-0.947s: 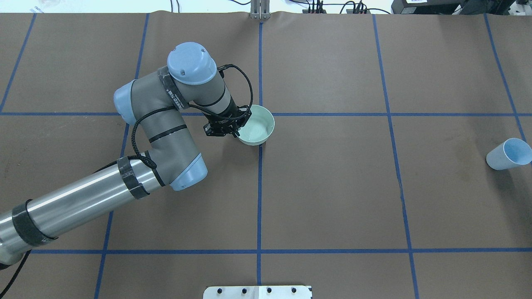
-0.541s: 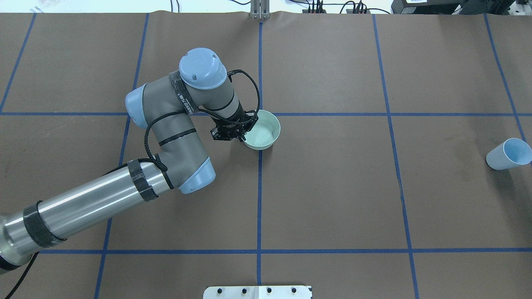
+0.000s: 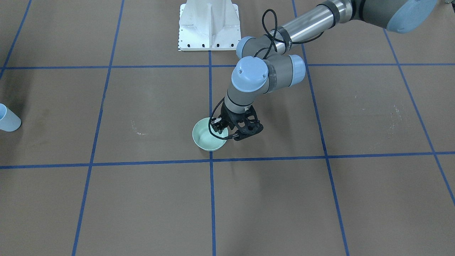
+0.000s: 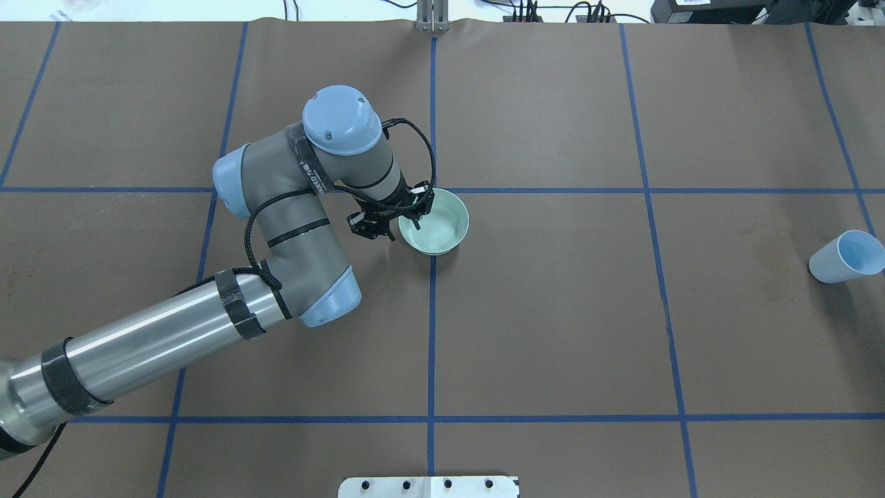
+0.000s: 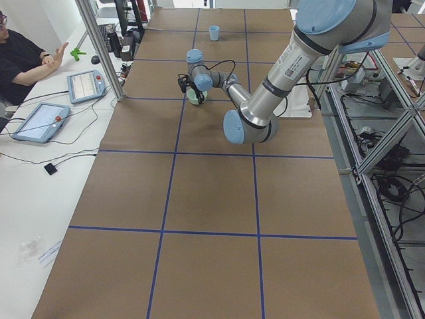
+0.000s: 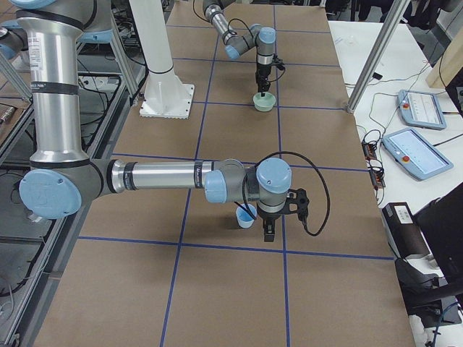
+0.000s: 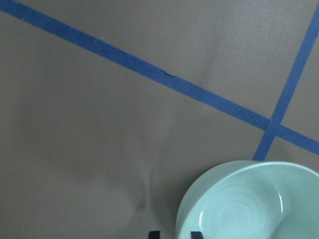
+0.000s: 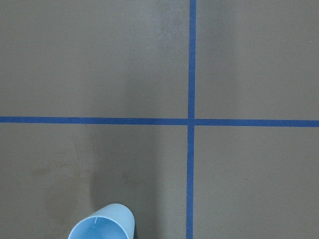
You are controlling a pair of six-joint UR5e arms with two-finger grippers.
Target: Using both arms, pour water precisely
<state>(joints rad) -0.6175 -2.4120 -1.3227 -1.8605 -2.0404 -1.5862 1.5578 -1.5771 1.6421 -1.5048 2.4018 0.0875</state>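
Note:
A pale green bowl (image 4: pixel 442 225) stands near the middle tape crossing; it also shows in the front view (image 3: pixel 206 139). My left gripper (image 4: pixel 406 225) is opening at its near-left rim, one finger inside and one outside. In the left wrist view the fingertips (image 7: pixel 154 234) straddle the rim of the bowl (image 7: pixel 249 204). A light blue cup (image 4: pixel 847 256) stands upright at the far right of the table. In the exterior right view my right gripper (image 6: pixel 269 228) hangs right beside the cup (image 6: pixel 246 217); it is open. The right wrist view shows only the cup (image 8: pixel 102 223).
Brown paper with blue tape lines covers the table. The white bolted pedestal (image 3: pixel 208 25) stands at the robot's edge. An operator (image 5: pixel 26 60) sits at a side table with tablets (image 6: pixel 419 108). Metal frame posts (image 6: pixel 372 50) stand by the table's far side.
My left arm has carried the bowl a little to the right and toward the robot, and it looks lower now. The blue cup has not moved.

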